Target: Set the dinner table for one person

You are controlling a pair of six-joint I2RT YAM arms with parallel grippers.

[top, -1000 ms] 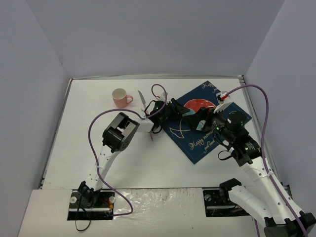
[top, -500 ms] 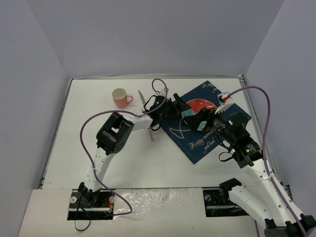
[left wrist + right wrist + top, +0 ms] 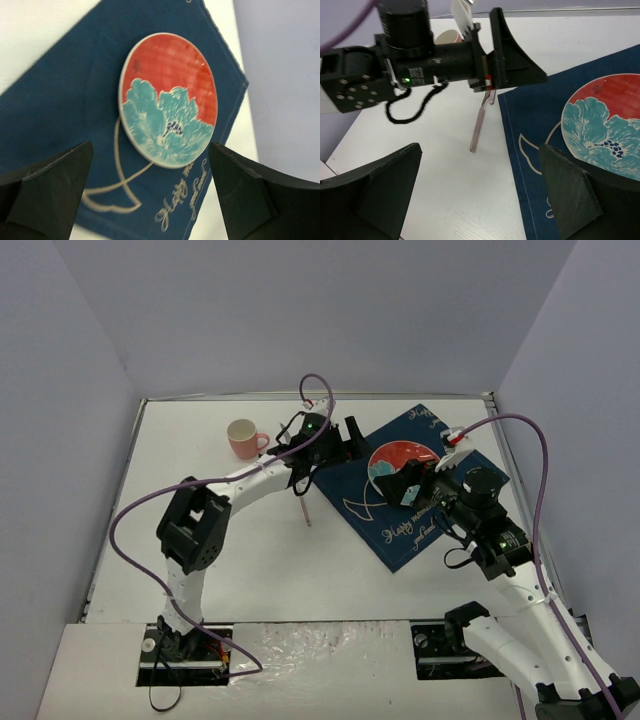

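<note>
Left tool [image 3: 151,146] and right tool [image 3: 480,148] both stand open, empty. The worktop [image 3: 300,570] carries the cloth [image 3: 65,100] and plate [image 3: 167,100] on its right half. Retract the left tool straight upward, clear of the plate rim.

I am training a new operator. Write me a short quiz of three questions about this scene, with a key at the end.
1. True or false: the left claw grips the floral plate.
2. Where does the plate lie? A) in a wooden tray B) on the navy cloth C) on top of a bowl
3. Fill in: the ___ cup stands on the white table, off the cloth.
Key: 1 false, its jaws stand open, clear of the plate; 2 B; 3 pink.
</note>
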